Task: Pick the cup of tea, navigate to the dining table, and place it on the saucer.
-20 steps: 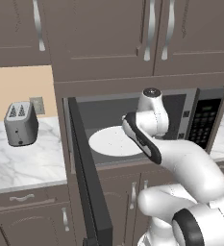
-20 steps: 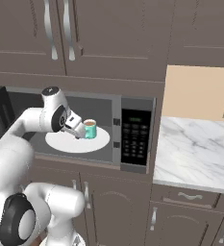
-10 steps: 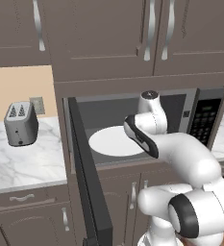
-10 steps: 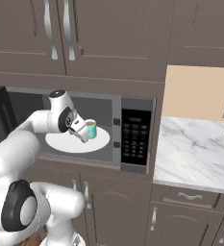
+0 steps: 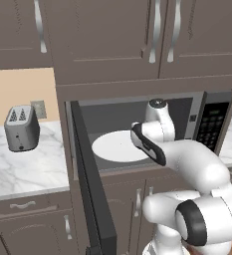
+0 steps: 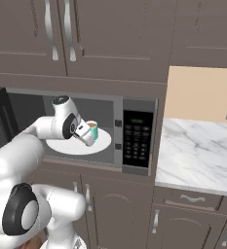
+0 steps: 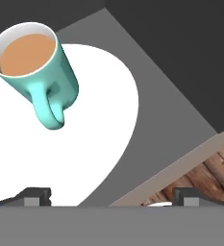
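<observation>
Inside the open microwave, on the white round plate, the cup of tea stands ahead and left of the gripper, handle toward it, jaws spread wide and holding nothing.

The white arm rises from the base, bends at its elbow and reaches forward, wrist angled down and to the right. The gripper has its two dark fingertips spread well apart, holding nothing.
</observation>
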